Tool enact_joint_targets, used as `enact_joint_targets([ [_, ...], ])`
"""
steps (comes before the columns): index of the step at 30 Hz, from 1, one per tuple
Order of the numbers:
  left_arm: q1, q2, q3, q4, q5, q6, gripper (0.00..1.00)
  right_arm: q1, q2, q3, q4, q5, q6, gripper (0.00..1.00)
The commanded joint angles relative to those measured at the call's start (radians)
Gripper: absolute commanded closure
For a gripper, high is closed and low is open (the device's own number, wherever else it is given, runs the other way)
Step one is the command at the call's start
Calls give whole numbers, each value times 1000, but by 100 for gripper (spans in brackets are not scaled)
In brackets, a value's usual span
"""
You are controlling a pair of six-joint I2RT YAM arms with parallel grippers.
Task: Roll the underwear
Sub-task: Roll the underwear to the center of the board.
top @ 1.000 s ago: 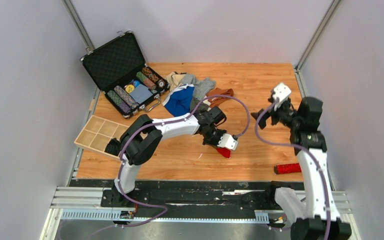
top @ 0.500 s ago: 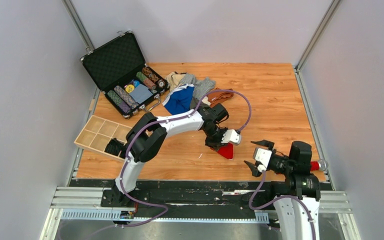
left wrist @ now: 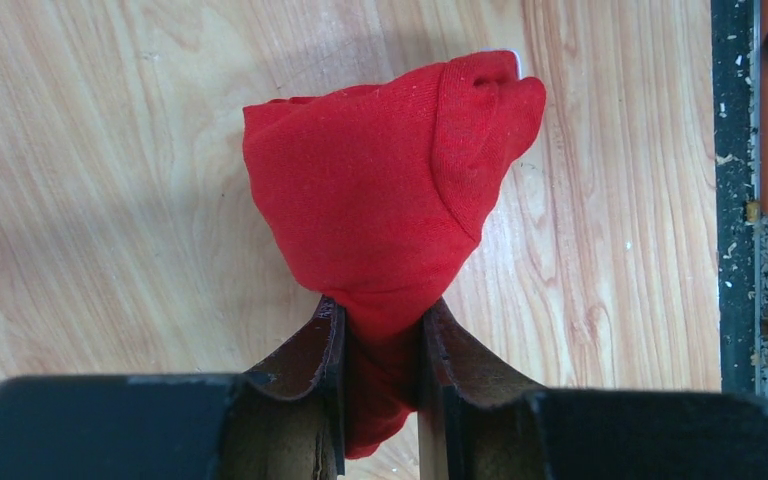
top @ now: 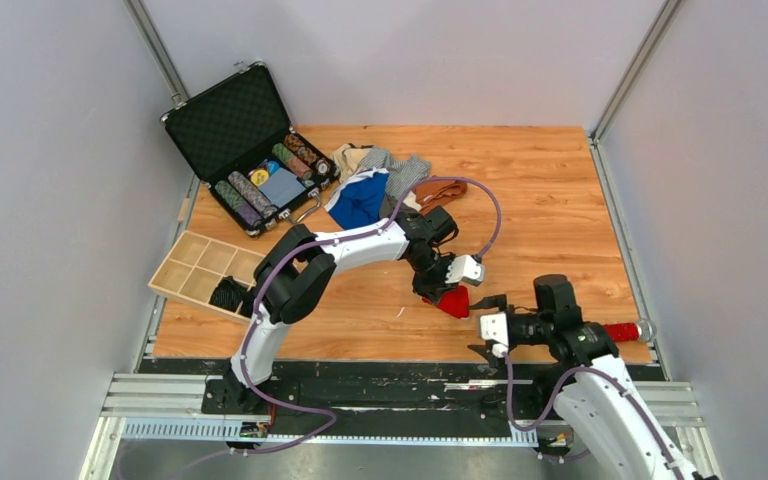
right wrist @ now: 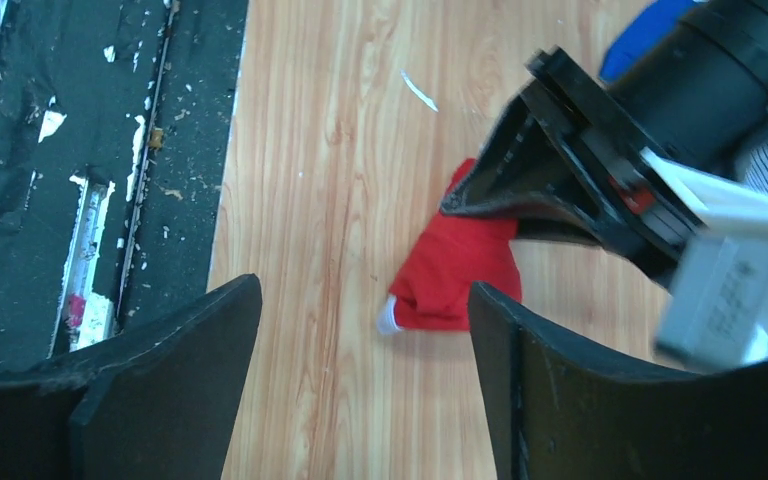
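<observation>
My left gripper (top: 441, 292) is shut on a bunched red underwear (top: 453, 301) low over the wooden table near its front middle. In the left wrist view the red underwear (left wrist: 390, 200) is pinched between the two brown fingers (left wrist: 322, 345). My right gripper (top: 487, 322) is open and empty, just right of and in front of the red piece. Its wrist view shows the red underwear (right wrist: 455, 270) ahead between its black fingers (right wrist: 180, 350). A pile of other underwear (top: 385, 185), blue, grey, beige and brown, lies at the back middle.
An open black case of poker chips (top: 260, 150) stands at the back left. A wooden divided tray (top: 195, 270) holding a dark rolled piece (top: 226, 293) sits at the left edge. A red bristly stick (top: 620, 331) lies at the right front. The black table rail (right wrist: 80, 150) is close.
My right arm swung down from high at the back right to low at the front, now next to the red underwear. My left gripper kept hold of the red piece and shifted slightly.
</observation>
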Motion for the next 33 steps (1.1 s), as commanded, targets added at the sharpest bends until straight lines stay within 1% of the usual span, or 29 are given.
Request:
enact_joint_targets([
  [1,-13,101,-65,-110,0,-41,100,191,9,-84,306,183,140,21],
  [3,-12,104,-63,-112,4,-45,100,264,33,-113,432,257,187,20],
  [6,-9,108,-51,-123,11,-46,100,351,98,-139,562,362,235,21],
  [8,-5,116,-38,-137,17,-45,100,392,133,-159,656,444,245,21],
  [10,2,122,-29,-147,24,-46,100,411,160,-172,731,485,245,21],
  [15,17,127,-24,-153,41,-49,100,415,223,-180,783,528,224,22],
  [21,26,138,-8,-179,72,-44,100,416,270,-229,856,582,190,22],
  [27,35,149,10,-222,112,-10,100,417,371,-255,936,632,186,22],
  [31,39,157,20,-252,126,16,100,417,481,-239,1019,687,197,27],
  [33,43,159,24,-264,136,28,100,417,548,-205,1019,713,216,41],
])
